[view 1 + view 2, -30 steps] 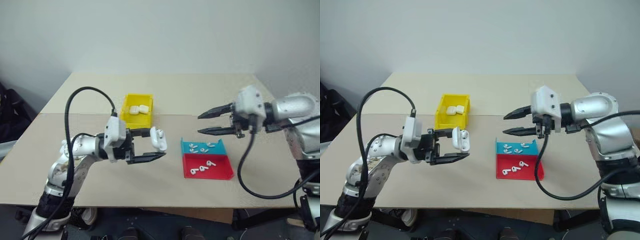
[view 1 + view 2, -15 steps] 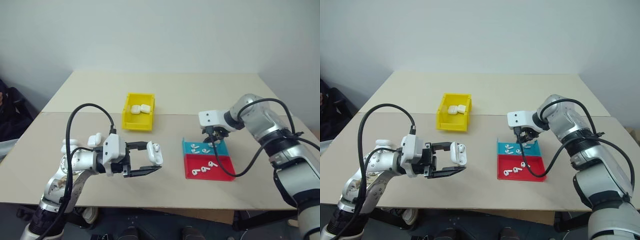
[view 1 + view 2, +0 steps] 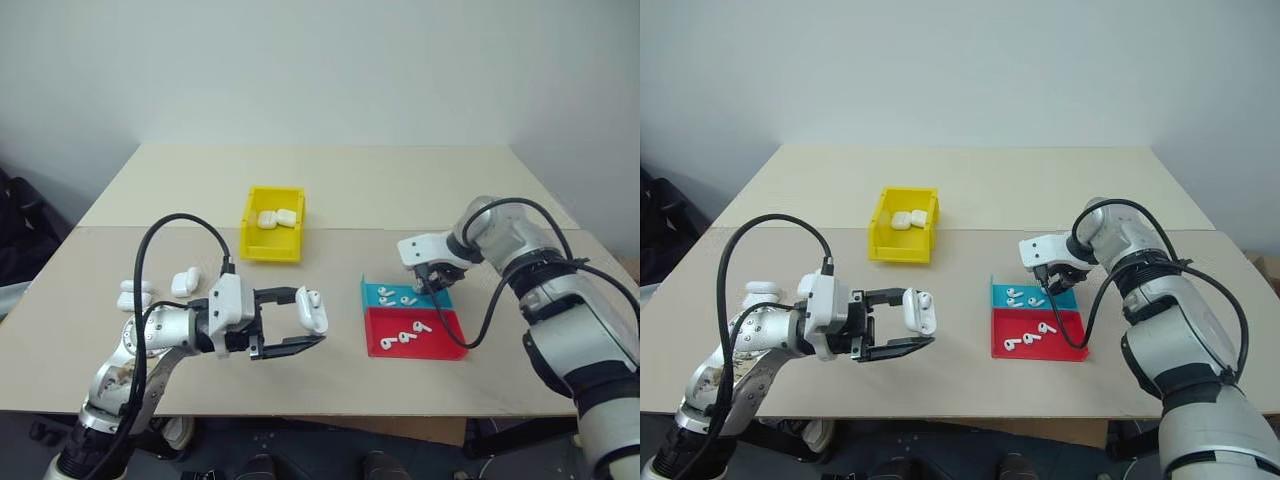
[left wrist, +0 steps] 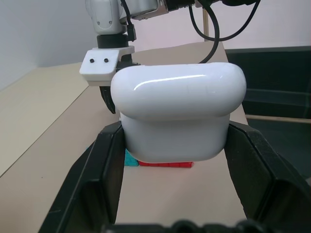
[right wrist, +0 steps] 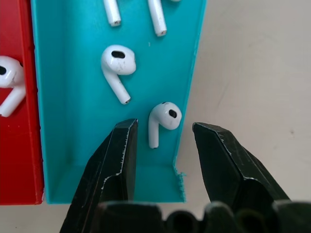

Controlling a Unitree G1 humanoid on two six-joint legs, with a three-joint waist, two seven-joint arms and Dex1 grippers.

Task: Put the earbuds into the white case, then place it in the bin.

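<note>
**Case held left, right fingers over an earbud**

The left gripper [image 3: 300, 320] is clamped on a glossy white rounded case [image 3: 312, 308], lid flipped open. The right gripper [image 5: 163, 141], fingers apart, straddles a tiny white stemmed earbud [image 5: 164, 121] in the shallow blue tray [image 5: 73, 145]. The yellow plastic bin [image 3: 272, 240] sits farther left.

bin [image 3: 272, 240] behind left tool [image 3: 305, 323] | trays [image 3: 415, 330] right | spare cases [image 3: 160, 290] left

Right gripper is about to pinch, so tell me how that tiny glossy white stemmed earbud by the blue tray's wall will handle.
The glossy white stemmed earbud between the right gripper's open fingers looks smooth, so probably slippery. Its rounded head may make it roll or pivot. One finger stands outside the shallow blue plastic tray's wall, so closing may pinch that wall too.
</note>
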